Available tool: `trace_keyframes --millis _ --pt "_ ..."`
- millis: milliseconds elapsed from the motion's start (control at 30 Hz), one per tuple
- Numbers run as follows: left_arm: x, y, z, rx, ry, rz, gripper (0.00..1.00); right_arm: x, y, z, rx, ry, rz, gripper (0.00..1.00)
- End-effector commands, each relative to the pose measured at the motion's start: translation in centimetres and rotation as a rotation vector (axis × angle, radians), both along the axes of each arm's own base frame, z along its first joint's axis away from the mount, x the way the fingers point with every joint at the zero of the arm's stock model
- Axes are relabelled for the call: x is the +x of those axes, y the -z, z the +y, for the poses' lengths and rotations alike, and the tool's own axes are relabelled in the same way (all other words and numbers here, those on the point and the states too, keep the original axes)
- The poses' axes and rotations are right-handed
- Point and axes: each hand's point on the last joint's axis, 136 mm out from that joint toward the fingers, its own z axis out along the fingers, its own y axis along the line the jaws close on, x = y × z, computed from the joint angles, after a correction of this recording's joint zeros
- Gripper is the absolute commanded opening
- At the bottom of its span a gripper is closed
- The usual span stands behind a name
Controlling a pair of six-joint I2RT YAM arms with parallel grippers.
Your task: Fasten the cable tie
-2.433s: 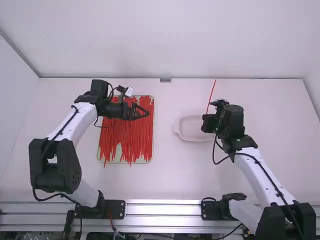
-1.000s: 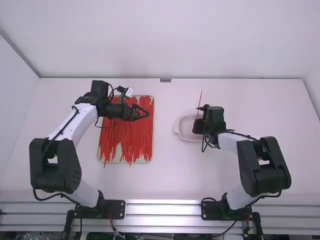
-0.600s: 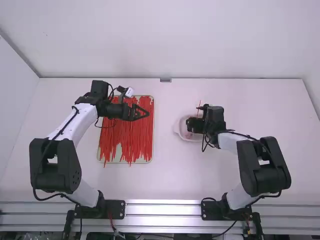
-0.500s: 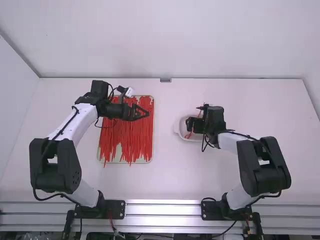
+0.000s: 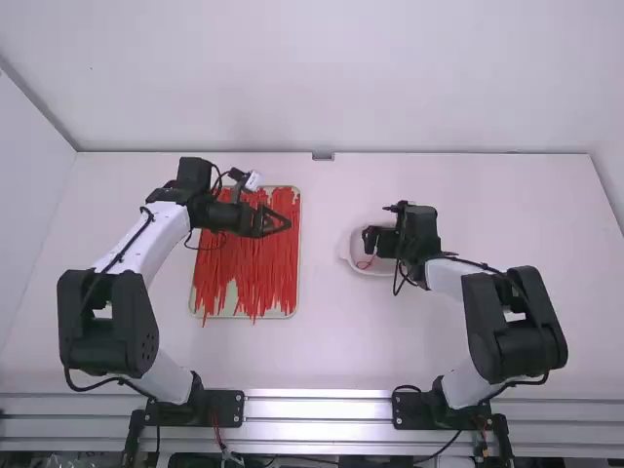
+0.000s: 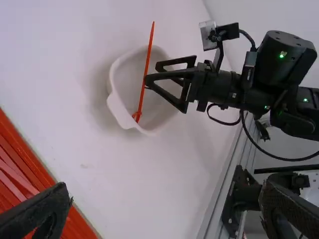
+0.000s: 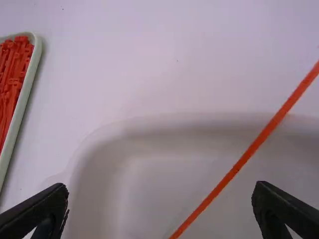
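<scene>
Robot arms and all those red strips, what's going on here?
Two robot arms are working with red cable ties. The left arm's fingers hover open over a pile of cable ties on a tray. The right arm's fingers are open at a white dish. One cable tie lies there, fastened into a small loop at one end, with nothing holding it.
</scene>
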Motion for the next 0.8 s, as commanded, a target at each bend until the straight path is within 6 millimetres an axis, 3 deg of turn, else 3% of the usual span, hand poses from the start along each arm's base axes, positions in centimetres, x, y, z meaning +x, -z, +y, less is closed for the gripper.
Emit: trace_keyframes --millis 0,233,433,567,767 --pt "0.1 0.0 0.0 -0.007 0.012 -0.031 0.99 1.1 -2.1 -0.3 -0.005 0.000 -0.057 0.98" --pt "1.4 -0.7 0.6 0.051 -0.017 -0.071 0.99 0.3 -6.5 -1.6 -0.009 0.023 -0.114 0.98" --pt "2.6 -1.9 1.6 0.144 -0.061 -0.089 0.99 -1.6 -11.2 -3.0 -0.018 0.040 -0.176 0.98" --pt "2.4 -3.0 2.2 0.209 -0.052 -0.130 0.99 -2.9 -13.8 -3.2 -0.047 0.012 -0.238 0.98" --pt "2.3 -4.3 3.7 0.308 -0.124 -0.150 0.99 -4.4 -15.5 -3.9 -0.087 0.044 -0.264 0.98"
